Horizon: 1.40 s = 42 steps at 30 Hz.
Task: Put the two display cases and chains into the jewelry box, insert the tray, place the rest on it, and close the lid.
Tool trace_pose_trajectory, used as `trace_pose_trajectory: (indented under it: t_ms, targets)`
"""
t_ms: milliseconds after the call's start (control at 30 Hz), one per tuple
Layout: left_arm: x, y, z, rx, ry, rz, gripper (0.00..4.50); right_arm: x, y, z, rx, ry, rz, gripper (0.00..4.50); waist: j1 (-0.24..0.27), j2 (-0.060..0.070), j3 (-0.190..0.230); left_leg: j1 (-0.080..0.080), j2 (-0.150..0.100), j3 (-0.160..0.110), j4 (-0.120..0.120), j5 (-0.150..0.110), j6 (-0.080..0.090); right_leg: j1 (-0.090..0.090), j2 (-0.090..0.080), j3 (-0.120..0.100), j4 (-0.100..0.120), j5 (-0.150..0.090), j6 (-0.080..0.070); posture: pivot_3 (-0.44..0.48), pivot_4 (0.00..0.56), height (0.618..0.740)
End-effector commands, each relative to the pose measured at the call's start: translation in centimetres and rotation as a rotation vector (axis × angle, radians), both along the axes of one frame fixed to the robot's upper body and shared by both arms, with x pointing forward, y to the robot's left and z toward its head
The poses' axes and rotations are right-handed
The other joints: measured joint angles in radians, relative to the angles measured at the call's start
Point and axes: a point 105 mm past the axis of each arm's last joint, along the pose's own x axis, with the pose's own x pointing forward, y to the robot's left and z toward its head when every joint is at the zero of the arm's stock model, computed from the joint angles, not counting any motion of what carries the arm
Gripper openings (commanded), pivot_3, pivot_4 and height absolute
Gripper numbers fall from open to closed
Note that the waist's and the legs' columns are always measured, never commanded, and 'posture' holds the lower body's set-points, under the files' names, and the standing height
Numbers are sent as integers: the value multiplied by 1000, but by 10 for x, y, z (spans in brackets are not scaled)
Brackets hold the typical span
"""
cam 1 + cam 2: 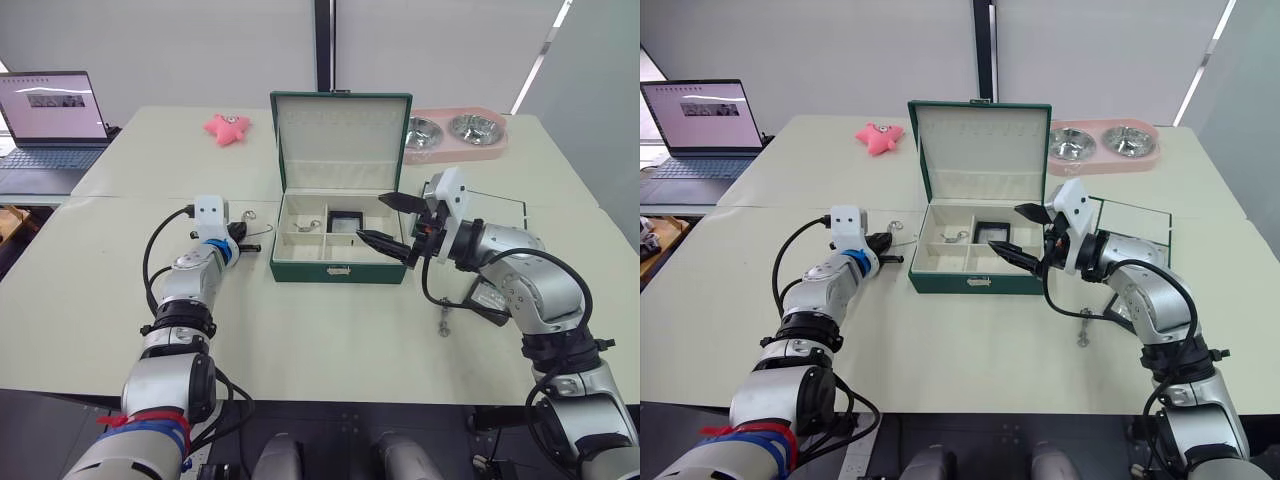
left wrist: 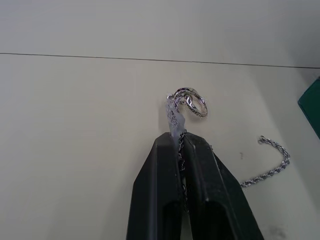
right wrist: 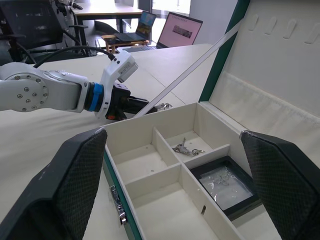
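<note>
The left gripper [image 2: 181, 150] has its two black fingers [image 2: 159, 190] clenched on a thin silver chain [image 2: 176, 114], low over the table [image 1: 300, 340] just left of the jewelry box [image 1: 340, 268]. A small ring-like loop stands up past the fingertips, and a loose tail trails off across the table beside them. That tail is my worry: a chain this fine is slippery and limp, so it may slide out of the pinch, or the dangling end may snag on the box's front wall and hang over the rim instead of dropping into a compartment.

The right gripper [image 1: 392, 220] hangs with its textured fingers [image 3: 75, 175] spread wide and empty above the open box, close to the raised lid [image 1: 341, 135]; a careless sweep could knock that lid or collide with the left arm coming in.

The box is green outside, lined in smooth cream with straight dividers. One back compartment holds another chain [image 3: 186, 147], and next to it sits a black-framed display case [image 3: 223, 181] with a glossy clear face. Another small piece of metal jewelry [image 1: 444, 322] lies on the table by the right arm.
</note>
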Motion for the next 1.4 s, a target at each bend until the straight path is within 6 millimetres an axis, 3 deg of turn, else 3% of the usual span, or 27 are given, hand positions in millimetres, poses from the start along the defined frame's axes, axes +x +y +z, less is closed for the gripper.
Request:
trace_pose_trajectory:
  t_ms: [33,333,600,800,1133,1400]
  targets:
    - [-6,4,14,-6,-35,-14,18,-3,-4,16,22,-63,9,4500,0,0,0,0,0,0,0,1,-2,0,0,0,0,0,0,0,150,740]
    - [-39,-4,46,-9,-87,-94,18,-13,-2,8,10,-45,57,4500,-4,0,0,0,1,0,0,1,-2,0,0,0,0,0,0,0,150,740]
    - [-78,5,77,79,-95,-225,18,-19,-8,4,7,-35,58,4500,-6,0,0,0,1,0,-1,1,-2,0,1,1,0,0,0,0,150,740]
    - [-97,-7,94,119,-109,-361,18,-20,-9,3,7,-32,60,4500,-5,0,0,0,1,0,-1,1,-2,0,1,1,-2,0,0,0,150,740]
    - [-107,-31,105,125,-114,-513,18,-26,-16,-15,-18,-10,35,4500,-4,0,0,0,1,0,-2,-1,1,0,1,1,-3,0,0,0,150,740]
    - [-104,-50,116,120,-134,-611,18,-31,-19,-21,-7,1,-3,4500,-4,0,0,0,1,0,-2,-1,1,0,1,1,-4,0,0,0,150,740]
